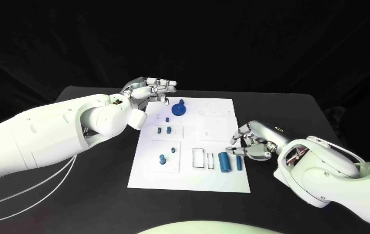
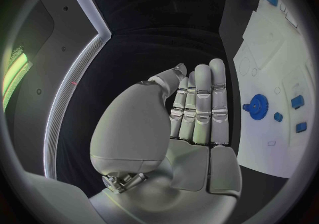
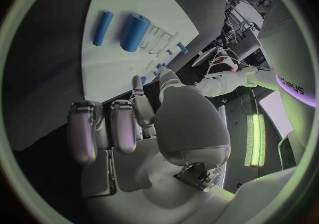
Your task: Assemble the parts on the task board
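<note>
The white task board (image 1: 220, 111) lies in the middle of the black table. A blue gear (image 1: 179, 109) stands near its far left corner, also seen in the left wrist view as the gear (image 2: 258, 106). My left hand (image 1: 150, 91) hovers just beyond that corner, fingers straight and side by side (image 2: 199, 101), holding nothing. A thick blue cylinder (image 1: 224, 162) and a thin blue peg (image 1: 239, 162) lie near the board's right edge. My right hand (image 1: 254, 142) hangs well above and beside them, fingers loosely curled down, empty. The right wrist view shows the cylinder (image 3: 135, 32) and peg (image 3: 102, 27) ahead of its fingers.
Small blue pieces stand in the board's left half: a pair (image 1: 162, 130), a peg (image 1: 162, 159) and a short stub (image 1: 174, 150). Rectangular slots (image 1: 203, 158) are cut beside the cylinder. Bare black table surrounds the board.
</note>
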